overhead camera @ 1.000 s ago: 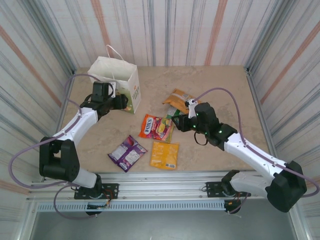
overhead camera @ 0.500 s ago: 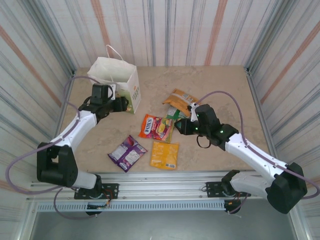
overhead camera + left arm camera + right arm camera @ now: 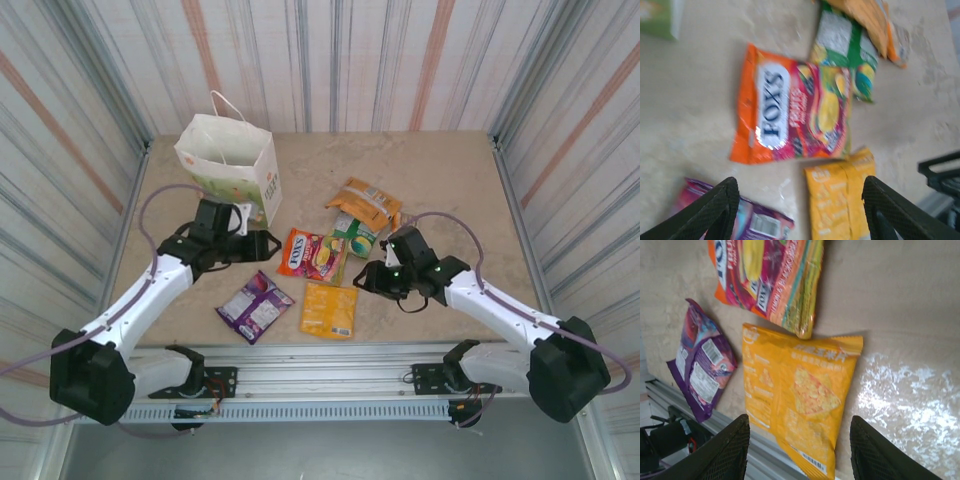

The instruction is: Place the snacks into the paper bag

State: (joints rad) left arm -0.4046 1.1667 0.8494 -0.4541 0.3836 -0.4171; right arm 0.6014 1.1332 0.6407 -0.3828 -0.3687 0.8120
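Observation:
The white paper bag (image 3: 230,160) stands upright at the back left. Several snacks lie flat mid-table: an orange-red FOX'S packet (image 3: 313,254) (image 3: 790,112), a green one (image 3: 355,235) (image 3: 845,50), an orange one (image 3: 366,202), a yellow one (image 3: 329,309) (image 3: 800,395) and a purple one (image 3: 254,305) (image 3: 702,365). My left gripper (image 3: 270,241) (image 3: 800,215) hovers open just left of the FOX'S packet, nothing between its fingers. My right gripper (image 3: 361,283) (image 3: 800,455) is open above the yellow packet, its fingers either side of it and holding nothing.
Striped walls close in the table on three sides. A metal rail (image 3: 330,360) runs along the near edge, close to the yellow and purple packets. The bag's green lower corner (image 3: 657,17) sits at the upper left in the left wrist view. Bare tabletop (image 3: 440,170) lies at the back right.
My left arm has swung away from the bag, forward and right toward the packets. My right arm has drawn nearer and lower, from the green packet to over the yellow one.

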